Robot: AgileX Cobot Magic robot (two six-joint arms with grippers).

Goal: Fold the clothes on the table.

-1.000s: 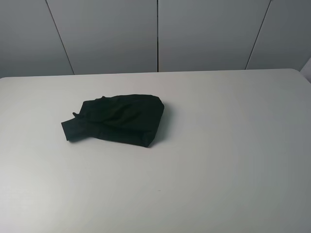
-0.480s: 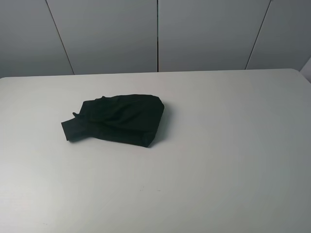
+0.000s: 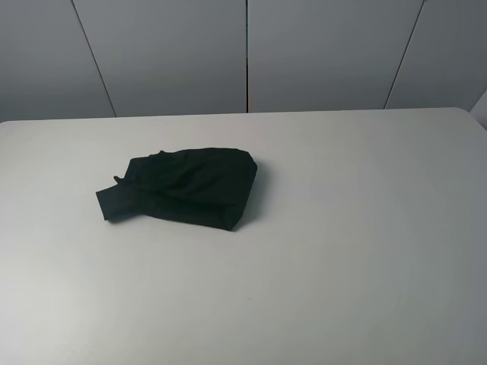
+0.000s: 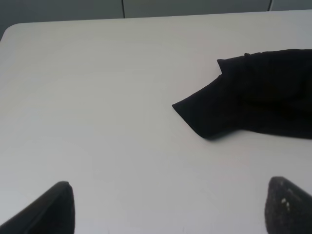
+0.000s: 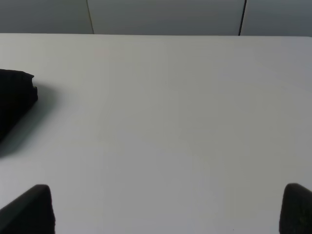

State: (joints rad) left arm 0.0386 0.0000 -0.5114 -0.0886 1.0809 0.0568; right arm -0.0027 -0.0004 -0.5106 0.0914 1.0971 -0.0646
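Note:
The clothes (image 3: 183, 187) are one black bundle, folded small, lying left of the middle of the white table (image 3: 358, 228); no print shows. One sleeve-like end sticks out toward the left. In the left wrist view the clothes (image 4: 253, 100) lie well beyond my left gripper (image 4: 168, 209), whose fingertips (image 4: 53, 207) stand wide apart with nothing between them. The right wrist view catches only an edge of the clothes (image 5: 14, 105), far off to one side of my open, empty right gripper (image 5: 165, 209). Neither gripper appears in the exterior high view.
Grey wall panels (image 3: 243, 53) rise behind the table's far edge. The bare white tabletop (image 5: 170, 112) stretches wide to the right of the bundle and toward the near edge.

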